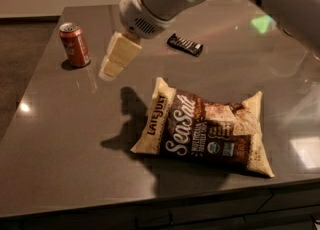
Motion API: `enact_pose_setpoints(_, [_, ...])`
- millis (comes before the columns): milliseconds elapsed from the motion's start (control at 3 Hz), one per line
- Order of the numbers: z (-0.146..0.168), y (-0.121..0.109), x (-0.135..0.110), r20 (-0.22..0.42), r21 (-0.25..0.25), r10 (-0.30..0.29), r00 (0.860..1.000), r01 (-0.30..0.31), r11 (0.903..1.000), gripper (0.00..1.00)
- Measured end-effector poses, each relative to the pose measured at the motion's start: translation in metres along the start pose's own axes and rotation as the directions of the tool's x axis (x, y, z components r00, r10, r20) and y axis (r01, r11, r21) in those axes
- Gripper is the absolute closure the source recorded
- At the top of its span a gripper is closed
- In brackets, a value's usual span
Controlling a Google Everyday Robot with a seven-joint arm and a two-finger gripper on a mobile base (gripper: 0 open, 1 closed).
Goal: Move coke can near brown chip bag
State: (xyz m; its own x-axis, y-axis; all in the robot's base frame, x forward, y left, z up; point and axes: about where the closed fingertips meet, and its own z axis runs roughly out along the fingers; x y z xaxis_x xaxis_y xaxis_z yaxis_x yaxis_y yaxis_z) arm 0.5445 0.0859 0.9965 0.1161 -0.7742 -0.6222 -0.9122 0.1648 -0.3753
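Observation:
The coke can (75,44) is a small red can with a silver top. It stands upright near the far left corner of the dark table (65,139). The brown chip bag (205,130) lies flat near the table's front edge, right of centre, with "Late July" and "Sea Salt" lettering. My gripper (111,68) hangs from the white arm (150,4), tilted down and to the left. It is above the table just right of the can and apart from it, up and left of the bag. It holds nothing that I can see.
A small black wrapped snack bar (185,44) lies behind the bag, right of the gripper. The table's left edge runs close to the can, and the front edge lies just below the bag. The arm's shadow (125,124) falls left of the bag.

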Motion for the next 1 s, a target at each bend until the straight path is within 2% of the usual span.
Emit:
enact_pose_setpoints(333, [0.02,-0.003,-0.011,-0.016,0.005,0.021,1.0,-0.021,0.9998,0.0])
enact_pose_setpoints(667, [0.044,-0.015,-0.009,-0.069,0.008,0.12,0.99,-0.12,0.9928,0.0])
enact_pose_setpoints(1000, [0.065,-0.025,-0.007,-0.108,0.017,0.252,0.962,-0.252,0.9676,0.0])
